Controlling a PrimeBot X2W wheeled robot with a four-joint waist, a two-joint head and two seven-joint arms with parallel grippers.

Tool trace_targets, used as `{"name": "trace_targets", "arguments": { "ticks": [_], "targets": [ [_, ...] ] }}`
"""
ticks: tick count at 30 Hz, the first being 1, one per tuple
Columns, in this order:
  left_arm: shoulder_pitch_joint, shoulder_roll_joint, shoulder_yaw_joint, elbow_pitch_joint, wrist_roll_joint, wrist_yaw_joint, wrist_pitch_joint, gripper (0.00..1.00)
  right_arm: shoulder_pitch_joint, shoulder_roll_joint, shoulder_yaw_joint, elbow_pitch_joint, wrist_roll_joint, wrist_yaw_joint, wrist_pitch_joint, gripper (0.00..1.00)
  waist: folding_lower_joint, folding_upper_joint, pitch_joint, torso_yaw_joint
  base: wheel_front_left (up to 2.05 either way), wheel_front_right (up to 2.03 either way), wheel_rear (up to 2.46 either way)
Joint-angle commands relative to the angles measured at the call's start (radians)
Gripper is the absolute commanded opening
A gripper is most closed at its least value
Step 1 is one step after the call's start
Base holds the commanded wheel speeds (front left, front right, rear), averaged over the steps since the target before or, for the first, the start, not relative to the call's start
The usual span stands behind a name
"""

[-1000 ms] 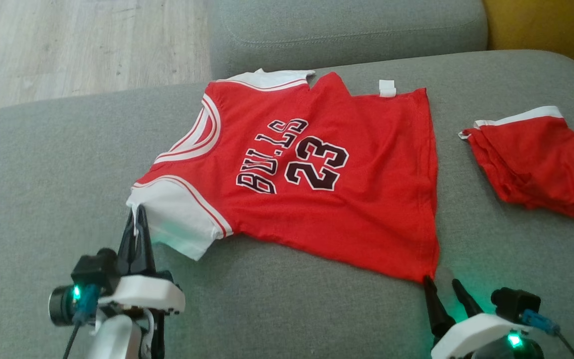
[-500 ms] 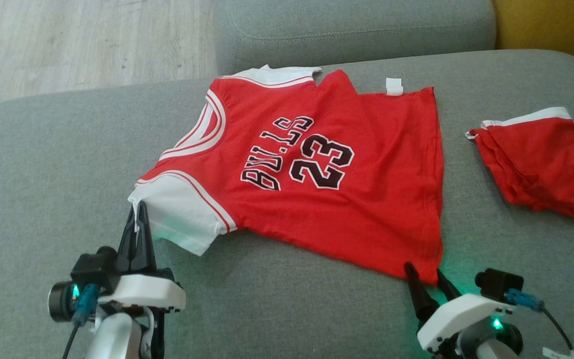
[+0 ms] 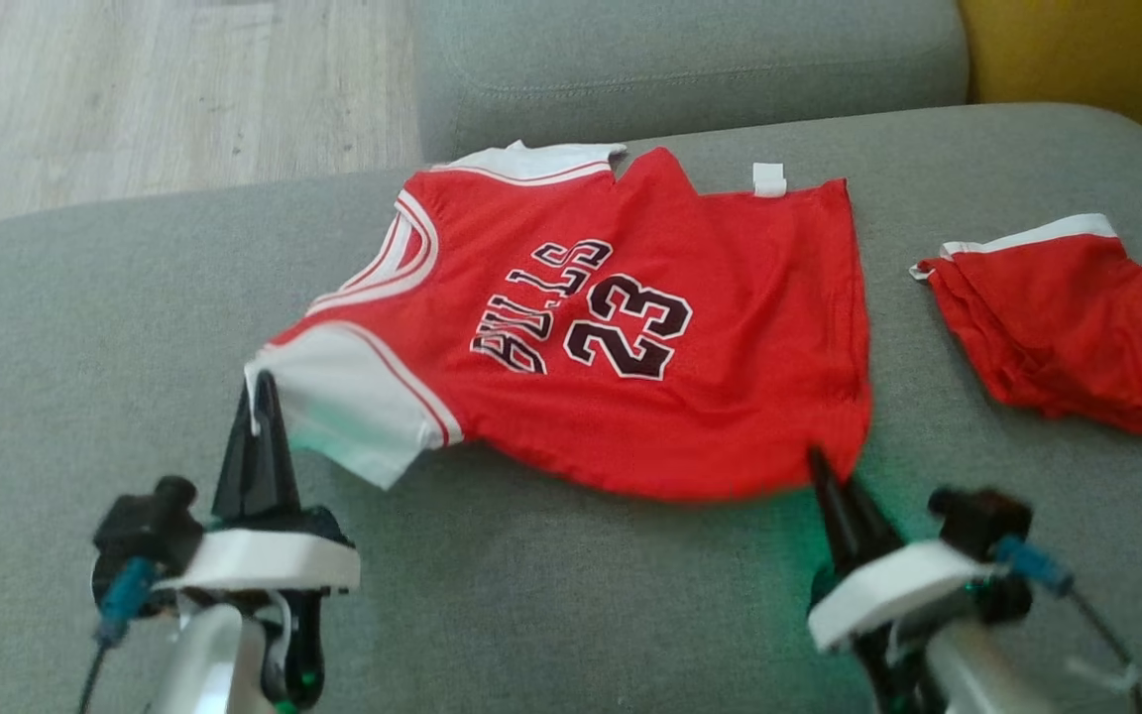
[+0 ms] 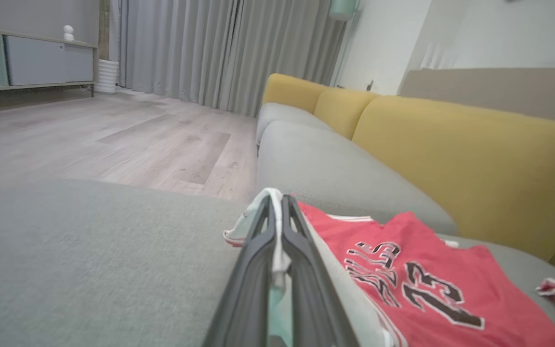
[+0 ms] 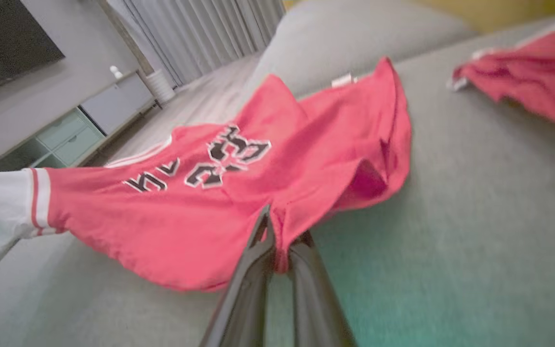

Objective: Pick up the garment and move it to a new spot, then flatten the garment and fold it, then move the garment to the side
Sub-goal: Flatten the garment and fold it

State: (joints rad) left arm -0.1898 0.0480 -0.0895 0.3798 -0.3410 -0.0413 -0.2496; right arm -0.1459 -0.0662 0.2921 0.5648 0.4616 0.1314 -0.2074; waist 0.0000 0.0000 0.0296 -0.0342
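While the left gripper [image 3: 258, 389] is pinching the sleeve [image 3: 358, 412] of the jersey [image 3: 650, 397] and the right gripper [image 3: 815, 458] is clamping its hem corner [image 3: 841, 431], either shallow bite is risking slipping under tension.

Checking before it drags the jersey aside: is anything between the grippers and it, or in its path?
Nothing between them: left gripper pinches the jersey by its white sleeve, right gripper by its hem corner. To the right, red shorts lie on the cushion; leftward nothing visible blocks.
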Motion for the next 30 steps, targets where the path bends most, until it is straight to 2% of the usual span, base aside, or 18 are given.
{"name": "trace_targets", "arguments": {
  "ticks": [1,4,7,10,15,20,22,26,30],
  "targets": [
    [-0.050,0.006,0.047,-0.068,-0.029,-0.008,-0.012,0.00,-0.067,-0.022,0.013,-0.077,-0.019,-0.001,-0.023,0.00,0.0000,0.0000,-0.009,-0.002,0.00,0.00,0.00],
    [-0.063,0.004,0.057,-0.120,-0.074,-0.019,-0.012,0.00,-0.089,-0.047,0.003,-0.141,-0.033,-0.001,-0.031,0.00,0.0000,0.0000,-0.019,-0.001,0.00,0.00,0.00],
    [-0.093,0.003,0.051,-0.213,-0.127,-0.036,-0.012,0.00,-0.129,-0.099,-0.006,-0.238,-0.063,-0.001,-0.033,0.00,0.0000,0.0000,-0.032,0.000,0.00,0.00,0.00],
    [-0.131,0.003,0.029,-0.316,-0.181,-0.033,-0.012,0.00,-0.176,-0.159,-0.010,-0.333,-0.089,-0.001,-0.015,0.00,0.0000,0.0000,-0.042,0.001,0.00,0.00,0.00],
    [-0.206,0.002,0.028,-0.495,-0.259,0.024,-0.012,0.00,-0.262,-0.248,-0.009,-0.494,-0.113,-0.001,0.024,0.00,0.0000,0.0000,-0.060,-0.007,0.00,0.00,0.00],
    [-0.274,0.002,-0.003,-0.663,-0.284,0.048,-0.002,0.00,-0.314,-0.306,-0.030,-0.647,-0.097,-0.001,0.092,0.00,0.0000,0.0000,-0.077,-0.020,0.00,0.00,0.00],
    [-0.298,0.002,-0.011,-0.726,-0.293,0.068,0.021,0.00,-0.320,-0.316,-0.049,-0.706,-0.090,-0.001,0.133,0.00,0.0000,0.0000,-0.080,-0.025,0.00,0.00,0.00],
    [-0.342,0.002,-0.001,-0.824,-0.340,0.143,0.084,0.00,-0.309,-0.305,-0.103,-0.802,-0.081,-0.001,0.230,0.00,0.0000,0.0000,-0.073,-0.035,0.00,0.00,0.00],
    [-0.397,0.040,0.017,-0.817,-0.324,0.190,0.159,0.00,-0.302,-0.286,-0.128,-0.840,-0.094,-0.001,0.331,0.00,0.0000,0.0000,-0.038,-0.041,0.00,0.00,0.00]
  ]
}}
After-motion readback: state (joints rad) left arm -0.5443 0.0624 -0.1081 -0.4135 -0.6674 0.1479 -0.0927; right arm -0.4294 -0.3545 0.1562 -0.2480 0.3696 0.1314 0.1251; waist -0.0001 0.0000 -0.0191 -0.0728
